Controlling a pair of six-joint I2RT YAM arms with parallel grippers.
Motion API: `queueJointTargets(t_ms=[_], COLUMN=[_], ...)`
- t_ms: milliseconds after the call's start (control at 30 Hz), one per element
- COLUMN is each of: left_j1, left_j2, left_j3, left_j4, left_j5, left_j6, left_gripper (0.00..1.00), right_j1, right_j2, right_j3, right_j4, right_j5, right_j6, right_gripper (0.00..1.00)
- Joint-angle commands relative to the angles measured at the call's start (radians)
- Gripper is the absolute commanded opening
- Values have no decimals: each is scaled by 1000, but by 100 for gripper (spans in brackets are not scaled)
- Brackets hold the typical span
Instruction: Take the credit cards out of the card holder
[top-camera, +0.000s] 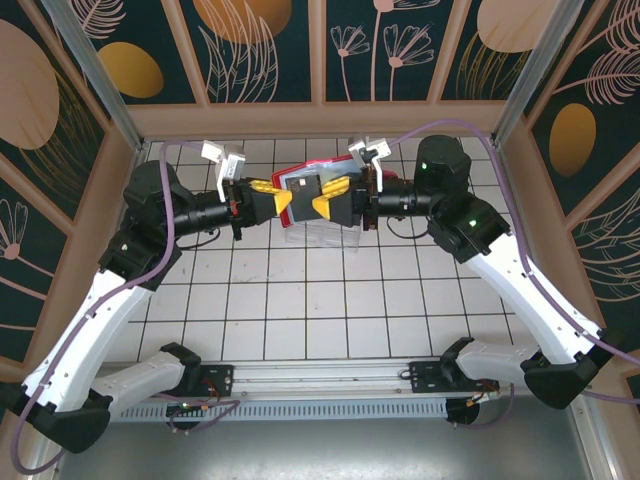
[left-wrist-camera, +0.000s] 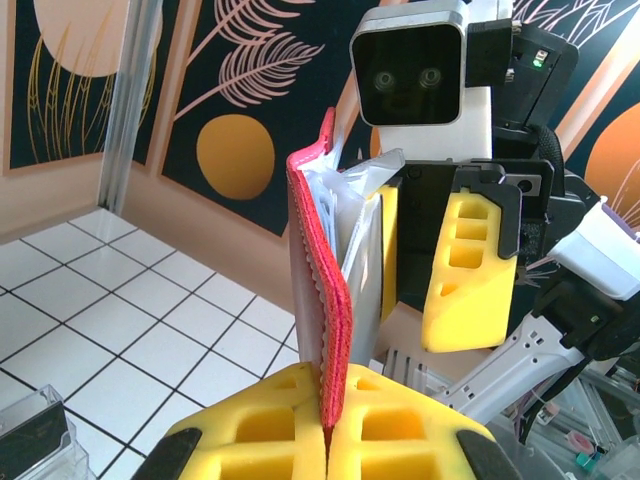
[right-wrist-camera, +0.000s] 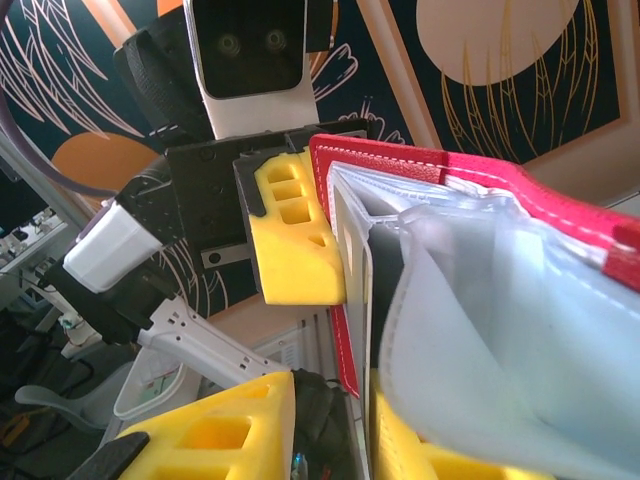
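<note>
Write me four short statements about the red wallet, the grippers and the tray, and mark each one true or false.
1. The left gripper is shut on the edge of the red card holder. True.
2. The card holder lies flat on the tiled table. False: it is held up in the air, standing on edge between the left gripper and the right gripper.
3. The card holder is folded shut. False: it is spread open, with its clear sleeves fanned out from the red cover.
4. A clear plastic tray sits on the table below where the two grippers meet. True.
</note>
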Motion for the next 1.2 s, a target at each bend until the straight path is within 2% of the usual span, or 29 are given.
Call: queueJointTargets(t_ms=[0, 267, 433, 733, 967, 1167], left_j1=[-5, -3, -3, -3, -3, -3], left_j2=[16, 3, -7, -11, -8, 0], left_j3=[31, 20, 12, 11, 10, 17], left_j4=[18, 10, 12, 1, -5, -10], left_j5=[-57, -84, -94, -117, -124, -129], left_j6=[14, 20, 18, 21, 25, 28], left_gripper=[0, 0, 1, 1, 1, 1], right_j1=[42, 41, 26, 13, -8, -16], right_j2=[-6, -37, -60, -91, -112, -119], right_j3=[12, -11, -35, -52, -61, -70], right_j4=[11, 33, 32, 37, 33, 35], right_j5=[-89, -91, -61, -61, -50, -68], right_j6=[-12, -5, -6, -1, 1, 2], right_gripper=[20, 16, 10, 7, 12, 9])
